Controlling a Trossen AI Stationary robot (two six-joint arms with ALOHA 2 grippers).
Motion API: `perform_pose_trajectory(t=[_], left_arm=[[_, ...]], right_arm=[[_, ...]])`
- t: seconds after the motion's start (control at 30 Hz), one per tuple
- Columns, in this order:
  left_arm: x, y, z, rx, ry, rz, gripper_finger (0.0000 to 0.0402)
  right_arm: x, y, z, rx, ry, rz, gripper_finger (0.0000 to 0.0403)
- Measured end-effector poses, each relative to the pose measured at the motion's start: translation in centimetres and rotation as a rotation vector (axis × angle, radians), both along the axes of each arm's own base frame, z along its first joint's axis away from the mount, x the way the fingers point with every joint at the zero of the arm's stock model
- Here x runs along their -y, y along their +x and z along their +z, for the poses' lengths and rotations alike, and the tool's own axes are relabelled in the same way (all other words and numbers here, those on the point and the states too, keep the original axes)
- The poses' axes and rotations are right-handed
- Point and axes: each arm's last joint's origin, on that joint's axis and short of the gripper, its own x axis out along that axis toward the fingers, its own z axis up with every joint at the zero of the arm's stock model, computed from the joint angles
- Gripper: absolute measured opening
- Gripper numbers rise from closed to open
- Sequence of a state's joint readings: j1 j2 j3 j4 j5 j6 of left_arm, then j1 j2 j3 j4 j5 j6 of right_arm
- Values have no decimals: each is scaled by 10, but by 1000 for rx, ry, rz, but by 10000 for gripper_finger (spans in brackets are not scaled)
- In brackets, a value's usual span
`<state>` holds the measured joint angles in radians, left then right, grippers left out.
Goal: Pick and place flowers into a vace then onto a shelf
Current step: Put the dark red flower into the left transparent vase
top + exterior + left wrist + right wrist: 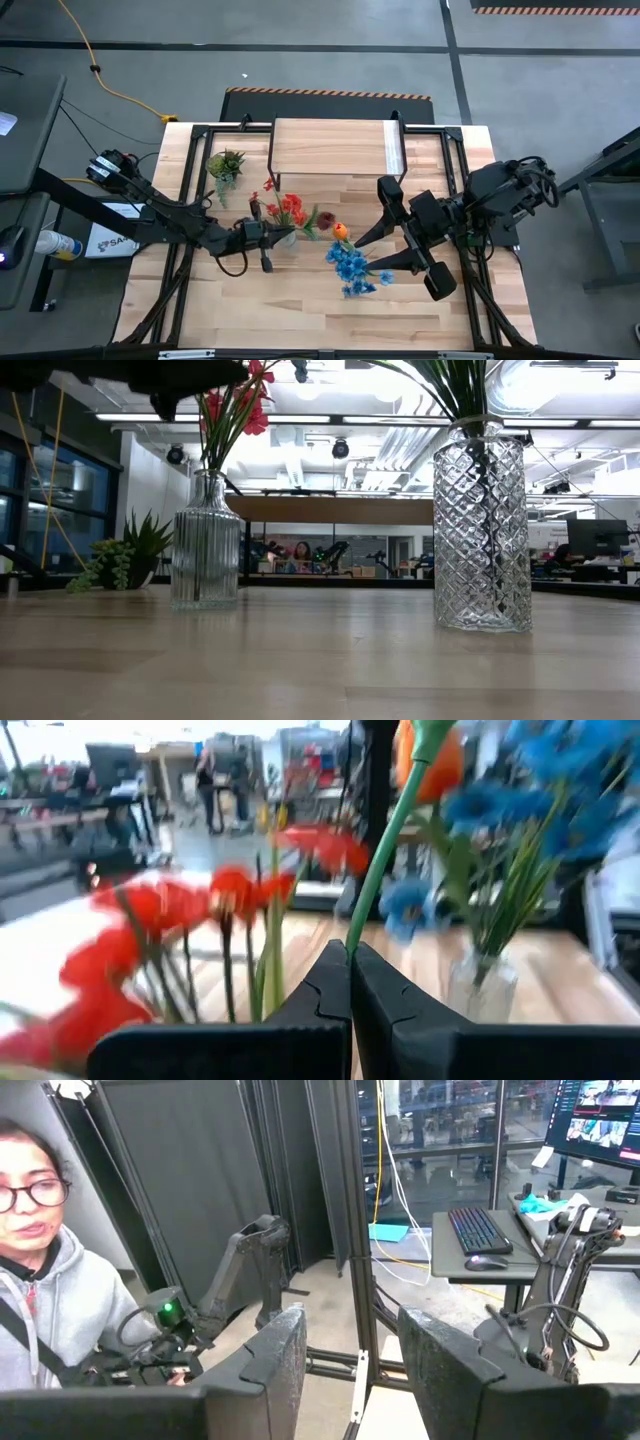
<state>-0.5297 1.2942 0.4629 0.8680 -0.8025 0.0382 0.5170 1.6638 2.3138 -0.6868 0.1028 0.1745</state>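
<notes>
**Dark red flower pinched by its stem beside the ribbed vase**

The large wooden tabletop [300,310] carries everything, and the low plank-topped shelf [330,147] is seen at its far edge, bare of vases. Two glass vases are placed mid-table: a diamond-cut vase [481,530] on the right, holding the blue cluster [350,268], and a ribbed vase [205,542] to its left, holding the red cluster [287,209]. A small spiky potted plant [225,164] is set at the far left.

The left gripper [350,970] is held over the table's middle, just left of the red cluster, with its fingers pressed together on the thin green stem of the dark red flower; the bloom is carried out to the right, between the two bouquets. The right gripper [345,1342] is parked over the right side of the table with its fingers parted and nothing between them.

The flowers are judged light and springy, the stems stiff enough to steer yet likely to swivel in a narrow pinch, so hold is best taken low on the stem. The glass vases are judged heavier, smooth and breakable; a grip around the body, kept upright, would be called for.
</notes>
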Motion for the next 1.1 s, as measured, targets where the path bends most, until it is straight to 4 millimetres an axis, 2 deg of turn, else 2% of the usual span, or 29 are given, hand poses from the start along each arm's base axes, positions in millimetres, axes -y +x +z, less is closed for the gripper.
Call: perform_pose_trajectory(t=[0.13, 0.77, 1.1], left_arm=[[-1, -2, 8, 43, 16, -10, 30], [-2, -2, 2, -11, 14, 12, 30], [-12, -20, -18, 74, -84, 9, 30]], right_arm=[[0, 0, 0, 0, 0, 0, 152], [0, 0, 0, 2, 1, 0, 152], [1, 0, 0, 3, 1, -28, 152]])
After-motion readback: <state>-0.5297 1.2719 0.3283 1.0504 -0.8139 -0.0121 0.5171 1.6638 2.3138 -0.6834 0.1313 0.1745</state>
